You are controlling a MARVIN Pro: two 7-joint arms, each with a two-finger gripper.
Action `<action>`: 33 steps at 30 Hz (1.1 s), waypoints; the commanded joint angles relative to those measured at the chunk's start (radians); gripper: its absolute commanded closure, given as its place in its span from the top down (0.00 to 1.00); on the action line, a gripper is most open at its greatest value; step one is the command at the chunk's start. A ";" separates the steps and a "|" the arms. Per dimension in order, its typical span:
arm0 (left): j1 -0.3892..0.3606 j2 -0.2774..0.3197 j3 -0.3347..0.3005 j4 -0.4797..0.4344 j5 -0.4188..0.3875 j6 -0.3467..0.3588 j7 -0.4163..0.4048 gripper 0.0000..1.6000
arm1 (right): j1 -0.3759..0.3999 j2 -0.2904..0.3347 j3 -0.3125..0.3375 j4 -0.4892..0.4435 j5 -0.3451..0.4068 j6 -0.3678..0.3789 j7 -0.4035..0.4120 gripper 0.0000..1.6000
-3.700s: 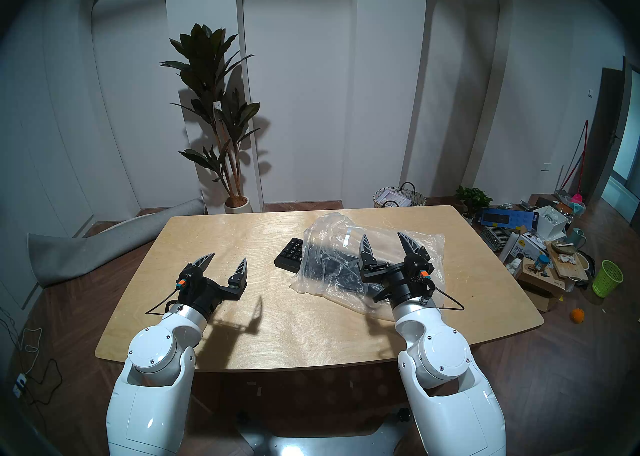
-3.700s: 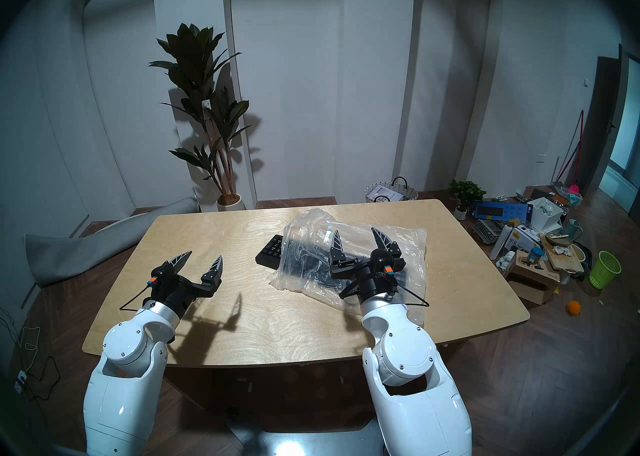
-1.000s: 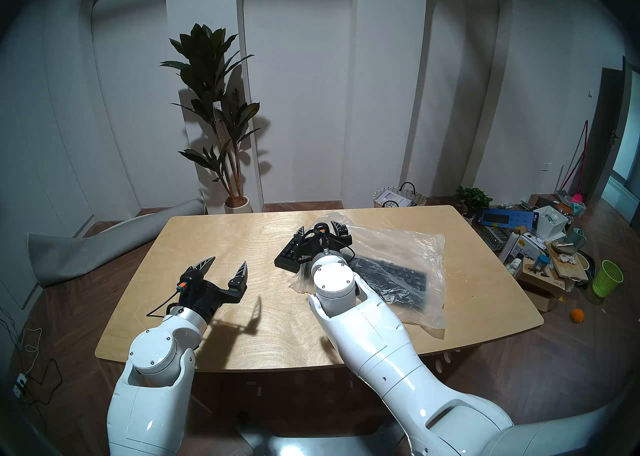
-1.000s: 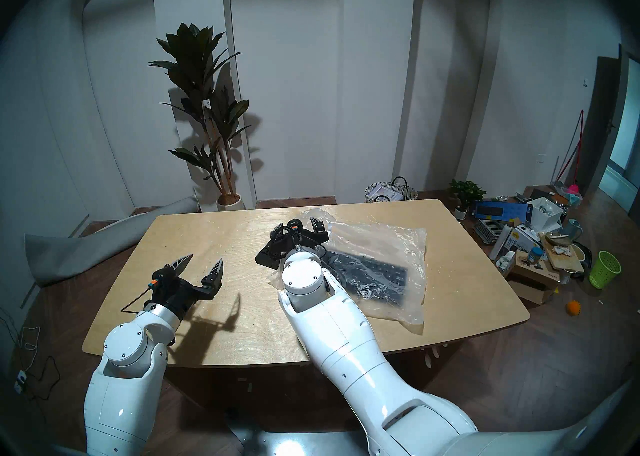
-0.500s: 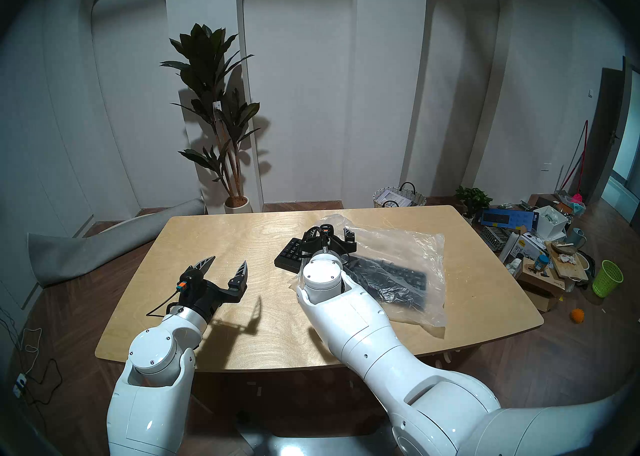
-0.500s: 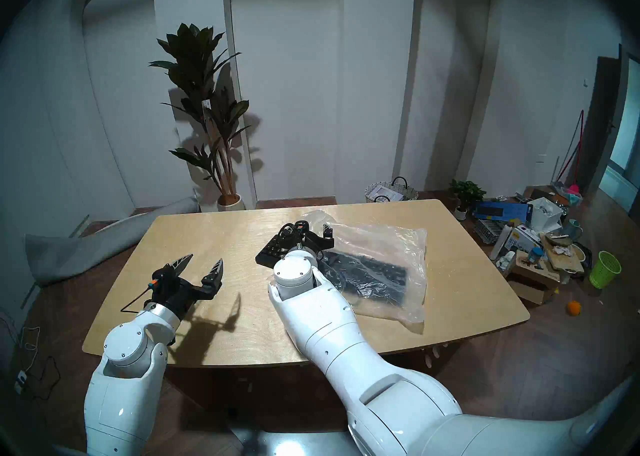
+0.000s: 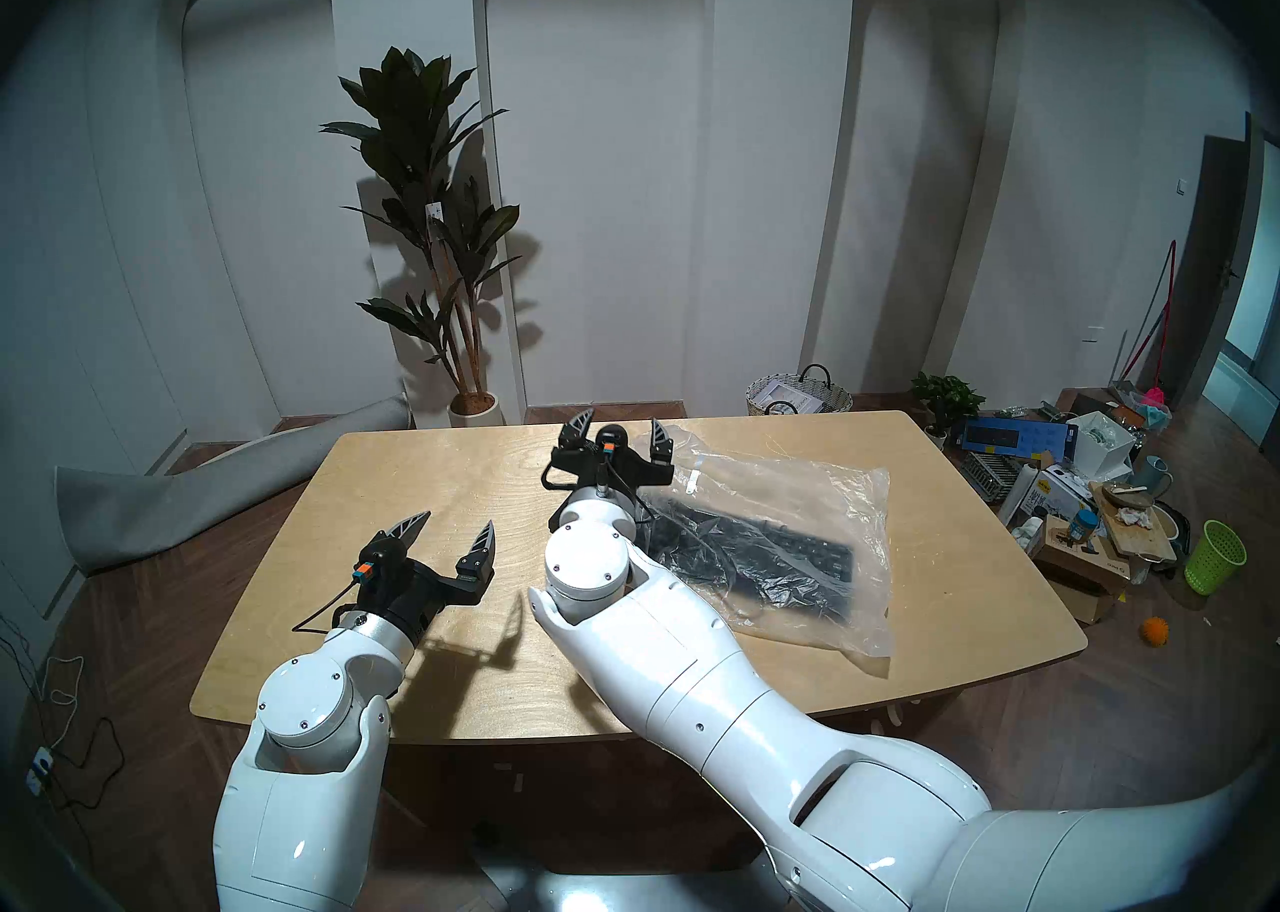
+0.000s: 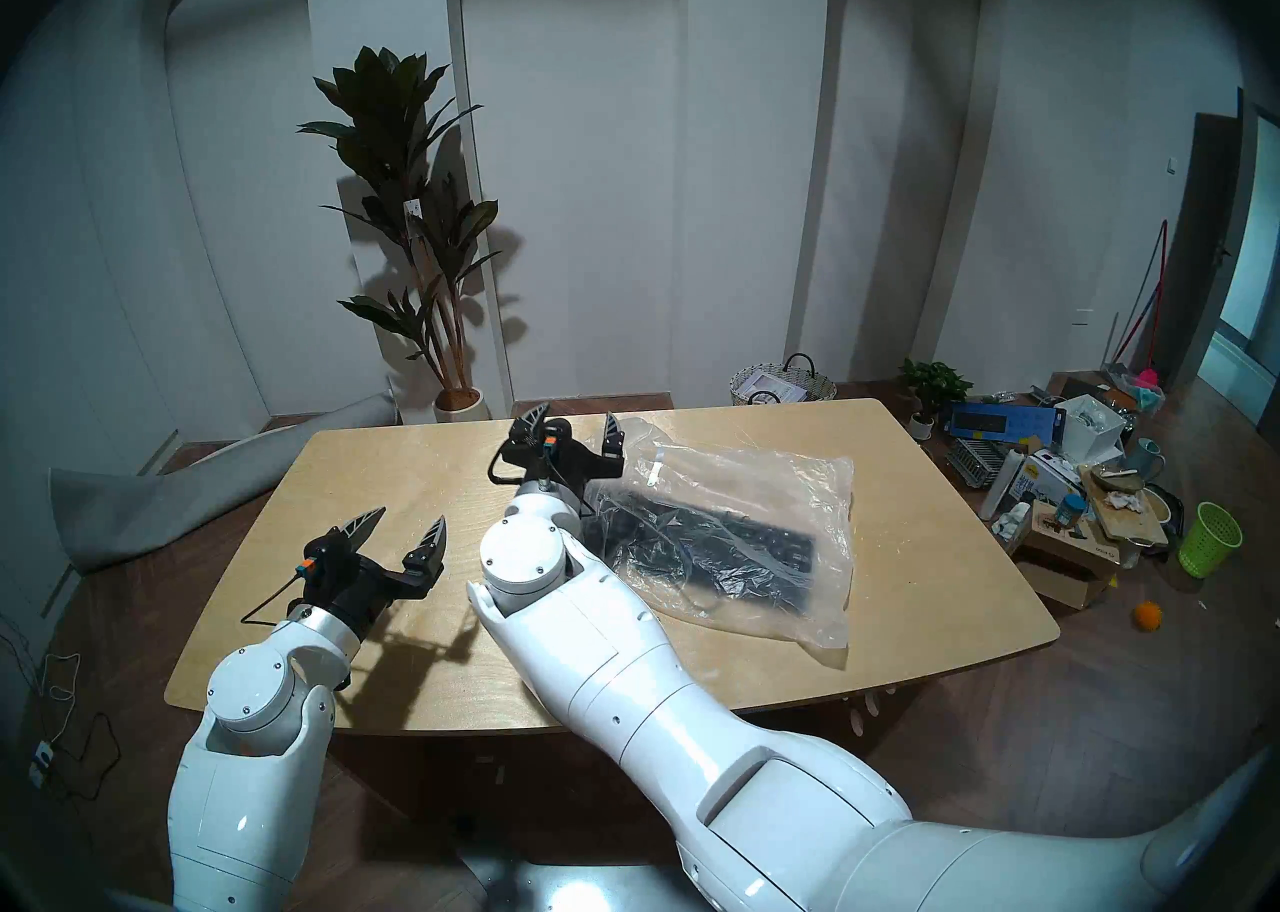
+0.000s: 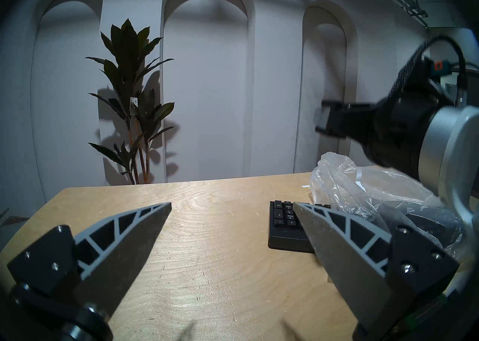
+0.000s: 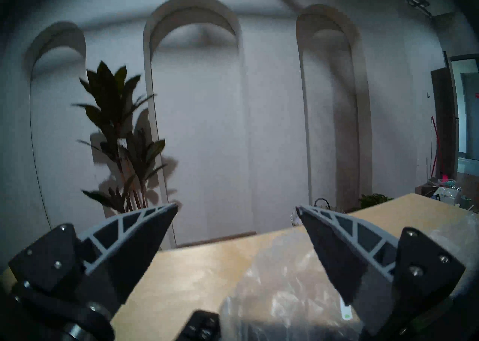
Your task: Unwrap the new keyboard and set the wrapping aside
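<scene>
The black keyboard (image 7: pixel 762 554) lies on the table's right half, mostly inside the clear crinkly wrapping (image 7: pixel 796 495). Its number-pad end sticks out of the bag's mouth; this shows in the left wrist view (image 9: pixel 283 218), and my right arm hides it in the head views. My right gripper (image 7: pixel 621 416) is open and empty, raised above that end, beside the bag's mouth (image 10: pixel 280 288). My left gripper (image 7: pixel 455 521) is open and empty above the table's left half, apart from the keyboard.
The wooden table (image 7: pixel 450 474) has rounded edges. A wicker basket (image 7: pixel 796 394) stands behind it. Floor clutter at the right includes a blue box (image 7: pixel 1015 436) and a green bin (image 7: pixel 1213 556). A tall plant (image 7: pixel 429 232) and a rolled grey mat (image 7: pixel 208 495) are at the left.
My right arm swung left across the bag, dipped to its mouth, and has now lifted up and to the left, still open. The bag's bulge has flattened. The left arm has not moved.
</scene>
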 commanded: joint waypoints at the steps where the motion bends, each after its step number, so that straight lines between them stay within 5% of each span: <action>1: -0.003 -0.002 0.001 -0.030 0.007 -0.005 0.008 1.00 | 0.035 -0.026 -0.053 0.025 -0.004 -0.057 -0.121 1.00; 5: -0.003 -0.002 0.000 -0.031 0.007 -0.004 0.009 1.00 | 0.056 -0.042 -0.080 0.133 0.004 -0.058 -0.178 1.00; 10: -0.003 -0.002 0.002 -0.032 0.008 -0.004 0.011 1.00 | 0.069 -0.035 -0.060 0.228 0.039 -0.075 -0.069 1.00; 23: -0.002 -0.001 0.003 -0.033 0.008 -0.003 0.014 1.00 | 0.133 -0.021 -0.036 0.440 0.091 -0.113 0.015 1.00; 33: -0.002 -0.001 0.003 -0.033 0.008 -0.004 0.015 1.00 | 0.085 0.054 -0.013 0.340 0.105 -0.118 0.004 1.00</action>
